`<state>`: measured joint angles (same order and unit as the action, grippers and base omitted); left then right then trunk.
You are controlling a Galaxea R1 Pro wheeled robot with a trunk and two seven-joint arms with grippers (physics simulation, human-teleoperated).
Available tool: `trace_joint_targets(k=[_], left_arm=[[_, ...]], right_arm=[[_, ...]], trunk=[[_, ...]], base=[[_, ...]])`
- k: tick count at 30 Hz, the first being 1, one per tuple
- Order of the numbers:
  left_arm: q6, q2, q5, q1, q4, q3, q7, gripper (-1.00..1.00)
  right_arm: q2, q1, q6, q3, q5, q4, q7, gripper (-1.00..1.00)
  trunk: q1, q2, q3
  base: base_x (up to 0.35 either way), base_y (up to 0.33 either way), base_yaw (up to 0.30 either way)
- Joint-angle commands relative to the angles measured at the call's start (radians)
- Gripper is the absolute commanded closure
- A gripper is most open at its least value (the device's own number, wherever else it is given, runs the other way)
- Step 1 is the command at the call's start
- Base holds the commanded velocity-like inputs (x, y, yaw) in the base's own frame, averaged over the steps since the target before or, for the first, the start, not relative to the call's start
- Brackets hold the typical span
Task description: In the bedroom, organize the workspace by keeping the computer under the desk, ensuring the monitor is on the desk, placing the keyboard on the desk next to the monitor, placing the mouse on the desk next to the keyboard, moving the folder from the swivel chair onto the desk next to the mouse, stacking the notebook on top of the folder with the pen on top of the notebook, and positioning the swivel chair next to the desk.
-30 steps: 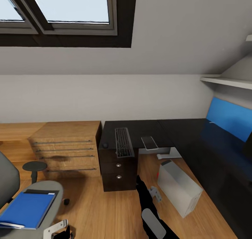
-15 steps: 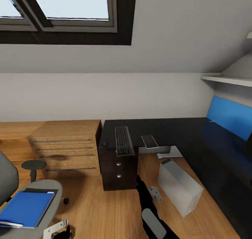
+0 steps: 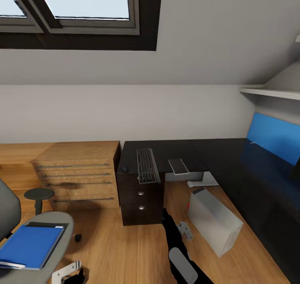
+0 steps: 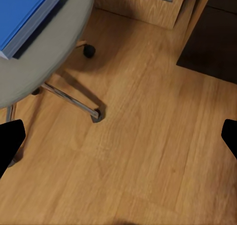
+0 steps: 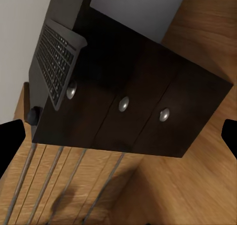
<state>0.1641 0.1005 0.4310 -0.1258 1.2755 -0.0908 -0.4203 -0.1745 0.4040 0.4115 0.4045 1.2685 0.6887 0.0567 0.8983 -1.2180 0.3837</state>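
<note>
— Sloped grey walls, skylight [image 3: 83,5] overhead, honey plank floor [image 3: 125,250]. Glossy black L-shaped desk [image 3: 216,155] against the wall, blue back panel [image 3: 273,136] at right.

— On the desk: slim keyboard [image 3: 146,165] overhanging the drawer edge, small black mouse [image 3: 124,169] just beside it. Silver-grey computer [image 3: 213,221] under the desk.

— Bright blue folder [image 3: 30,245] flat on the grey swivel chair [image 3: 58,225]. Left end effector [image 4: 118,141] spread wide above the floor; right end effector [image 5: 118,136] spread too, facing the drawers [image 5: 123,104].
</note>
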Motion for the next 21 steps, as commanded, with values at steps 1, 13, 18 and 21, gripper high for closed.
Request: trace_joint_targets(k=[1,13,18,21], left_arm=[[0.003,0.001,0.006,0.000,0.002,-0.003,-0.008,-1.00],[0.003,0.001,0.006,0.000,0.002,-0.003,-0.008,-1.00],[0.003,0.001,0.006,0.000,0.002,-0.003,-0.008,-1.00],[0.003,0.001,0.006,0.000,0.002,-0.003,-0.008,-1.00]], right_arm=[[0.000,0.001,0.006,0.004,0.003,0.001,0.001,-1.00],[0.000,0.001,0.002,0.006,0.080,-0.023,-0.330,-1.00],[0.000,0.001,0.000,0.007,0.128,-0.028,-0.365,-1.00],[0.000,0.001,0.000,0.007,0.131,-0.028,-0.366,-1.00]], trunk=[[0.004,-0.008,0.004],[0.050,-0.092,0.042],[0.069,-0.127,0.057],[0.081,-0.148,0.067]], base=[[0.000,0.000,0.000],[0.000,0.000,0.000],[0.000,0.000,0.000],[0.000,0.000,0.000]])
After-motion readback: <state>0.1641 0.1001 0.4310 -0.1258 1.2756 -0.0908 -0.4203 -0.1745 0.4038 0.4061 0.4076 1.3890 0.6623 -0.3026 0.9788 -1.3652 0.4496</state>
